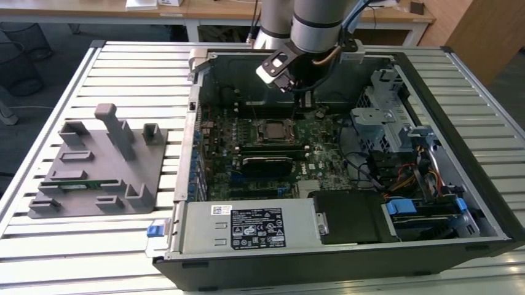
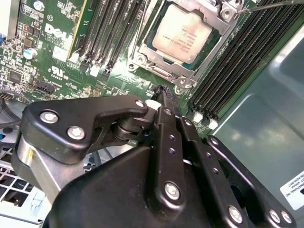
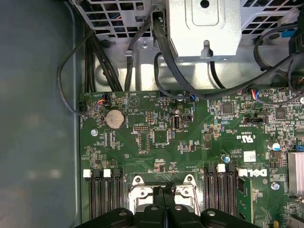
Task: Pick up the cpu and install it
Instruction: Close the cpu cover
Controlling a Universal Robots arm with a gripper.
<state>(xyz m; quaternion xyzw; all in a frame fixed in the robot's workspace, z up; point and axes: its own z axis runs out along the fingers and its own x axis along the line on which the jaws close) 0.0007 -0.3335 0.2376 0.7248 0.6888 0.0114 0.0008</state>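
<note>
In the exterior view we see the whole case (image 1: 328, 267) lying open on the slatted table (image 1: 123, 67), with a grey tray (image 1: 94, 166) outside the case, on the exterior view's left, and a green stick (image 1: 78, 183) lying in it. In that view the arm (image 1: 316, 18) comes down over the case's far wall, its wrist bent so that the hand (image 2: 165, 91) points down into the case. The hand's black fingers (image 3: 160, 202) are pressed together with nothing between them. The first wrist view looks along those fingers at the board (image 3: 156, 142) inside the case, taking in a coin cell (image 3: 114, 118) and black cables (image 3: 161, 38) running to a metal cage. The second wrist view brings the cpu (image 2: 183, 33) close. It sits flat in its socket, mid-case, inside a metal frame (image 2: 164, 73), just past the fingertips and apart from them. Its top is a matte silver-grey with faint print and a thin darker rim. Dark slots (image 2: 237, 61) run along both sides of it.
</note>
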